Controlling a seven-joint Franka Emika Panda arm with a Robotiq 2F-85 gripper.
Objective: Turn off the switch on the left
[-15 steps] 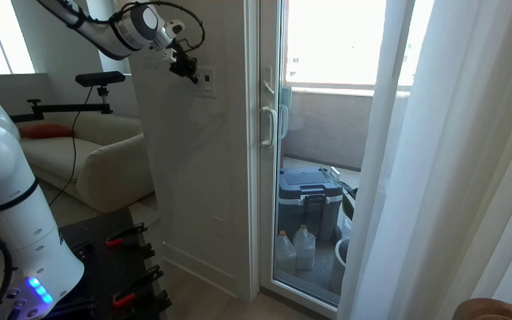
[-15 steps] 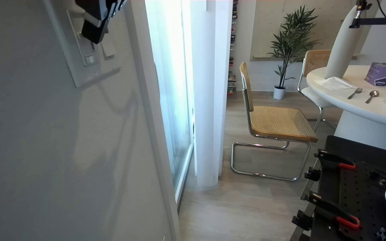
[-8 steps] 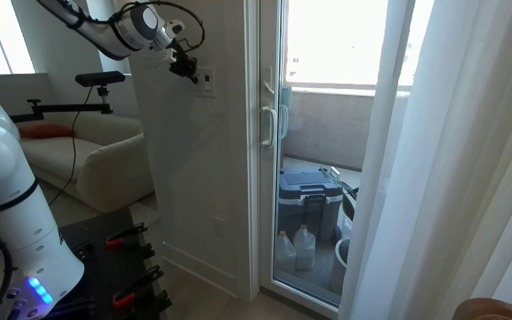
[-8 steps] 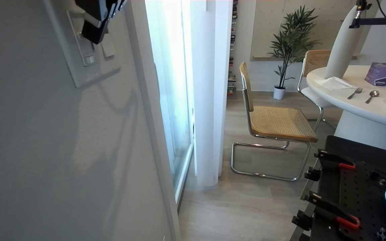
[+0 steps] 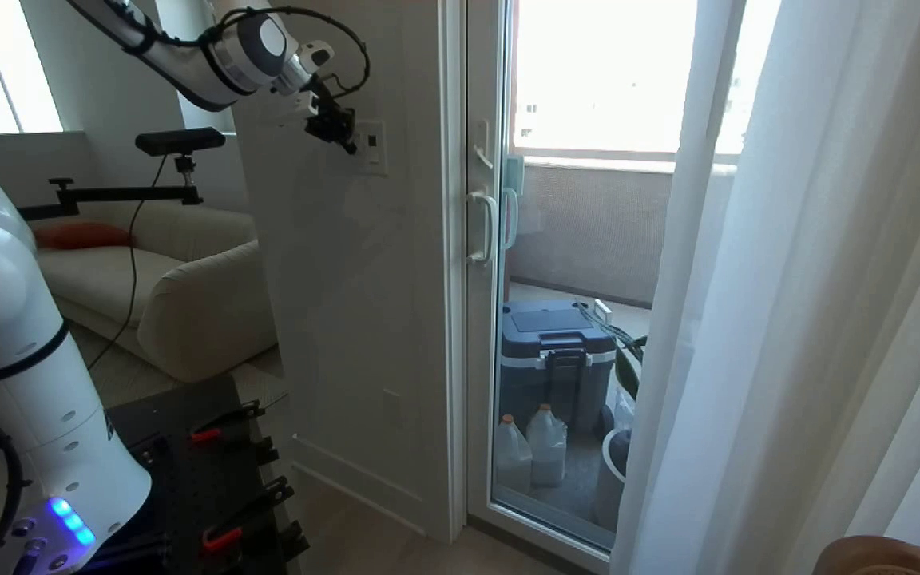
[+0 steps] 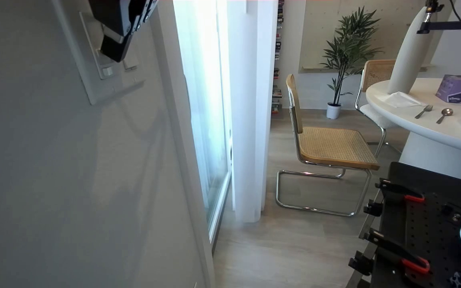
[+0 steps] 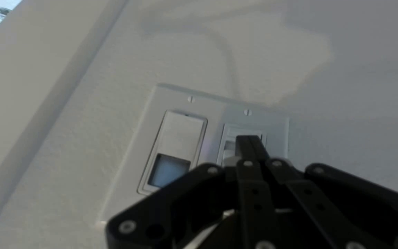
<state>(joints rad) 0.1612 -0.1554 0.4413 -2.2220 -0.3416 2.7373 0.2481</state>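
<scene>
A pale wall plate (image 5: 374, 165) holds two switches. It also shows in an exterior view (image 6: 89, 90) and the wrist view (image 7: 216, 114). The slider switch (image 7: 233, 133) is partly covered by my fingers; its end shows in an exterior view (image 6: 107, 71). Beside it is a rocker switch (image 7: 181, 133) with a dark window, also visible in an exterior view (image 5: 372, 142). My gripper (image 7: 250, 140) is shut and empty, its tips over the slider switch. The gripper also shows in both exterior views (image 5: 350, 148) (image 6: 111, 54). Whether the tips touch the switch is unclear.
A door frame (image 5: 450, 279) and glass door with a white handle (image 5: 485, 229) stand beside the plate. A black board with clamps (image 5: 180, 431) sits by the robot base. A camera arm (image 5: 132, 194) reaches out nearby. A cane chair (image 6: 336, 148) stands farther off.
My gripper has moved slightly down along the wall plate within the last half second, over the slider switch. It stayed nearly still before that.
</scene>
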